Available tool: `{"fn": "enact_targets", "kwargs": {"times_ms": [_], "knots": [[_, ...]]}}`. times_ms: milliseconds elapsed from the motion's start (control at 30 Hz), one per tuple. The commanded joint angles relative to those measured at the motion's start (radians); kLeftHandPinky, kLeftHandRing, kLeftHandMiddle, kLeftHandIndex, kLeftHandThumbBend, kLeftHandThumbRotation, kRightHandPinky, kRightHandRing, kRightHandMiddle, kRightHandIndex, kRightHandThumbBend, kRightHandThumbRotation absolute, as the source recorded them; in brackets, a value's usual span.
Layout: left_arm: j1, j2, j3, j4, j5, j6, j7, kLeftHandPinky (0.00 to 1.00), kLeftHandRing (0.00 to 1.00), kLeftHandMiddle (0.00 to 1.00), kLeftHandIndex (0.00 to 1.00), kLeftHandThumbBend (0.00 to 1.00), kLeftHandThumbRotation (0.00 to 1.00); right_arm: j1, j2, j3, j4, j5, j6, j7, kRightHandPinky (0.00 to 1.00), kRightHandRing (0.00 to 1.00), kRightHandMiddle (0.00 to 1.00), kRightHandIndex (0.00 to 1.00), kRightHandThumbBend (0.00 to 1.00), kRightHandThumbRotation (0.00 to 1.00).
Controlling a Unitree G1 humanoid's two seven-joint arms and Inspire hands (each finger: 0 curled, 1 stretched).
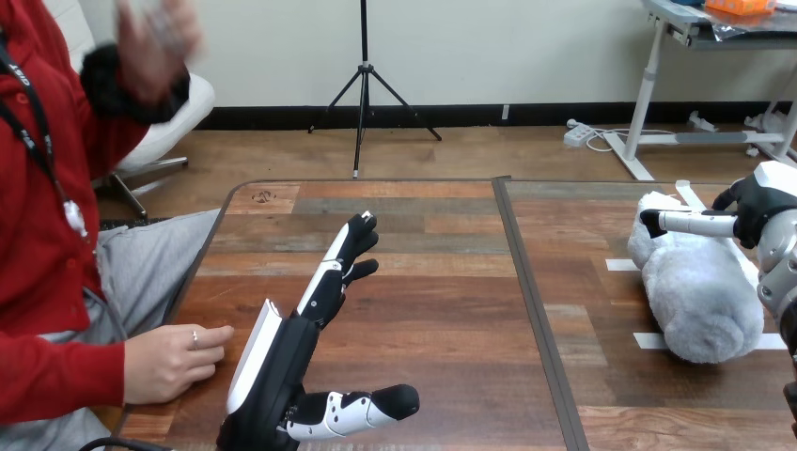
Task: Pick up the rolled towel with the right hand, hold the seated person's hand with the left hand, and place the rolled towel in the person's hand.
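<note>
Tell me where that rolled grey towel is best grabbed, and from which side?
Probably around its middle, from above and the right. The rolled towel lies on its side, pointing away from the robot, so the right hand, now at its far end, can wrap across it.

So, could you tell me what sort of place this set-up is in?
Probably a robot test bench for handovers: a plank-patterned wooden table, white tape strips marking where the fluffy grey rolled towel lies, and a person's hand resting at its left edge.
</note>
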Motion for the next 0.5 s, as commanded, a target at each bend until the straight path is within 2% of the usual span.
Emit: {"fn": "enact_targets", "kwargs": {"times_ms": [0,333,467], "knots": [[-0.028,-0.006,0.013,-0.052,-0.010,-0.024,0.007,0.86,0.93,0.96,0.97,1.00,0.66,-0.047,0.015,0.008,0.007,0.000,-0.004,-0.002,0.57,0.75,0.76,0.80,1.00,0.71],[-0.020,0.002,0.012,-0.062,-0.018,-0.024,0.002,0.86,0.93,0.96,0.97,1.00,0.66,-0.024,0.025,0.014,0.016,0.003,0.009,-0.001,0.71,0.80,0.78,0.80,1.00,0.71],[-0.019,0.004,0.016,-0.066,-0.012,-0.027,0.004,0.86,0.93,0.96,0.97,1.00,0.66,-0.017,0.030,0.026,0.018,-0.005,0.012,0.002,0.65,0.76,0.76,0.84,1.00,0.70]]}}
